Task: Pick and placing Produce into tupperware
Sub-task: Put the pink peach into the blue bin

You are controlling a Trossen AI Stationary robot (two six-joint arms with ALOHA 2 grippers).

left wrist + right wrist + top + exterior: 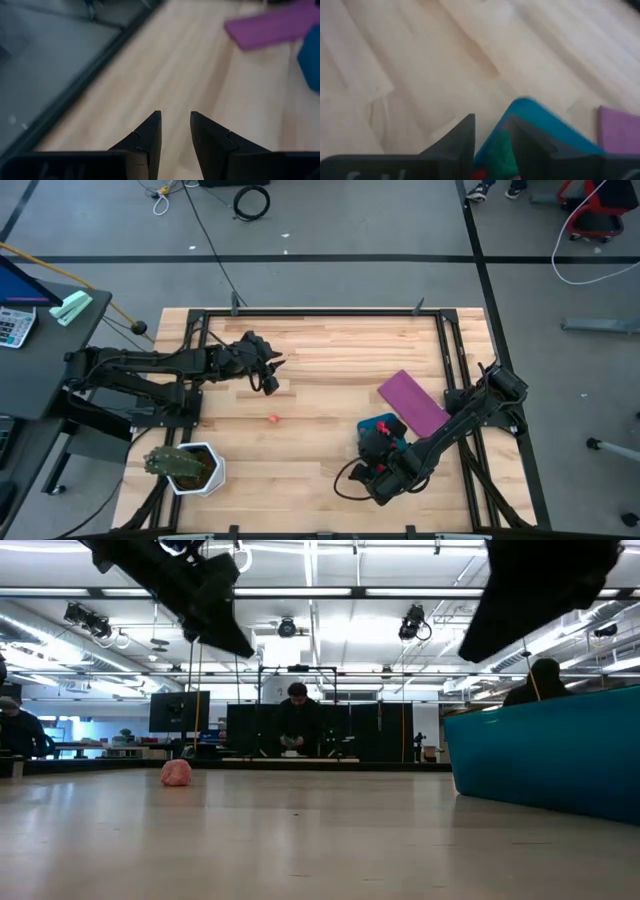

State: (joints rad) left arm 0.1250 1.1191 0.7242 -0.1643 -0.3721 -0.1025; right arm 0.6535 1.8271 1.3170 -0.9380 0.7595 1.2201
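Wooden table (320, 350) carries: teal tupperware (384, 426), purple sheet (412, 402), pink strawberry piece (273, 419) (alone), potted plant (185, 466).

Tupperware (385, 427) largely hidden beneath the right hand (372, 442) (contents mostly unseen)

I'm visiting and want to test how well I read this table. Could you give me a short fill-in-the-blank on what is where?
1. The right gripper hangs over the ____ tupperware.
2. The flat sheet beside the tupperware is ____.
3. One pink piece of produce lies alone on the bare ____ table.
4. The left gripper holds ____.

Missing words: teal-blue; purple; wooden; nothing
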